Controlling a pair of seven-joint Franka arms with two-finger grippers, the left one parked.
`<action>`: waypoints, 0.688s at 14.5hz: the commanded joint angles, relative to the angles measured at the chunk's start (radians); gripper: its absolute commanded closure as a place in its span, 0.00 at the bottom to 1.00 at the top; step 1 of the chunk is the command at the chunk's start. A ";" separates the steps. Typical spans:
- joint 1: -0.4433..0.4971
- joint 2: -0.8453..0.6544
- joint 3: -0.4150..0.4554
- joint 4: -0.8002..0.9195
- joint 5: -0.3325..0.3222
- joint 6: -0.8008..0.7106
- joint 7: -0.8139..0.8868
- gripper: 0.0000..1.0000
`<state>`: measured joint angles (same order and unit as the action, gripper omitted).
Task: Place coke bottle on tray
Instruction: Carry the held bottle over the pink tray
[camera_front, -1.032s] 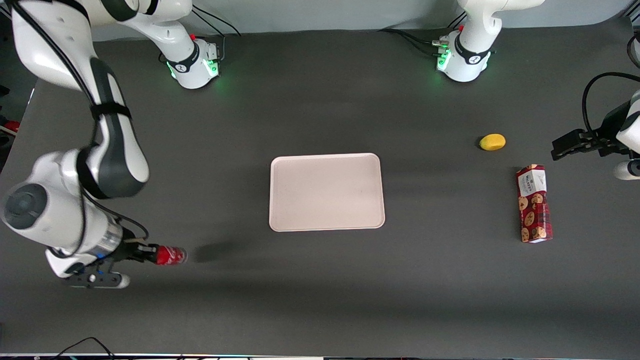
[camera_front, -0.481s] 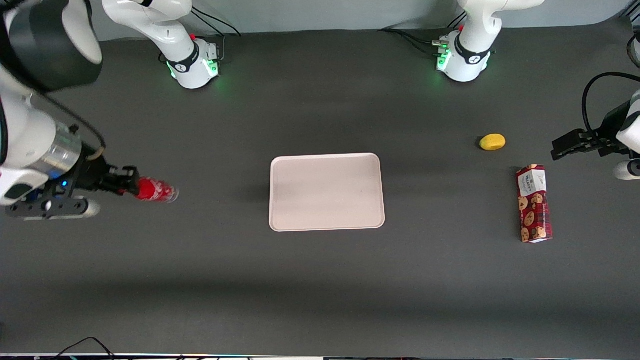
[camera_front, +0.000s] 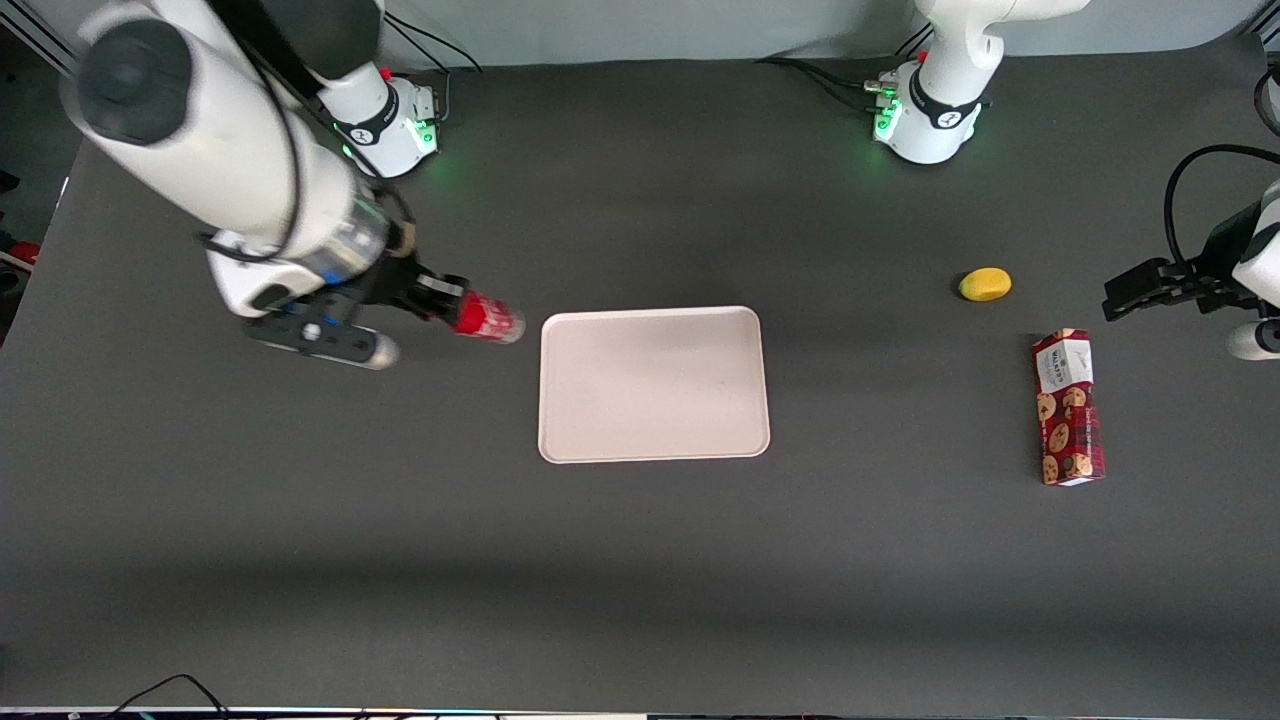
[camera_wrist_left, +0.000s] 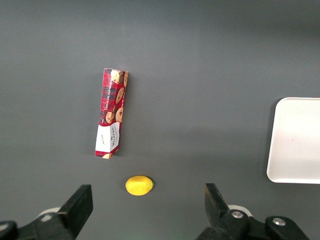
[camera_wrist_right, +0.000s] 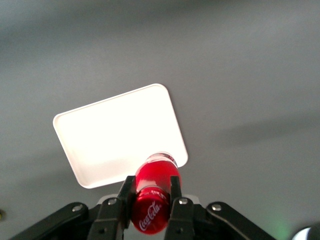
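Just beside the tray (camera_front: 654, 384), above the counter (camera_front: 640, 560), our tool (camera_front: 447, 301) clamps the coke bottle (camera_front: 487, 318) near its cap, base leading, so we judge it must be carried over before being lowered onto the tray's flat middle.

Small red coke bottle (camera_wrist_right: 152, 200): cap end hidden between black two-finger gripper (camera_wrist_right: 150, 202) fingers, lettering motion-blurred in front view. Pale pinkish-white rectangular tray (camera_wrist_left: 296, 140) cut off by left wrist picture's edge.
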<state>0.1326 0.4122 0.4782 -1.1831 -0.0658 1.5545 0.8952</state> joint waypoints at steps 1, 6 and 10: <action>0.002 0.025 0.036 -0.177 -0.086 0.204 0.123 1.00; 0.028 0.126 0.051 -0.274 -0.242 0.377 0.307 1.00; 0.031 0.145 0.057 -0.363 -0.264 0.487 0.355 1.00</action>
<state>0.1686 0.5732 0.5210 -1.4985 -0.2974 1.9907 1.1935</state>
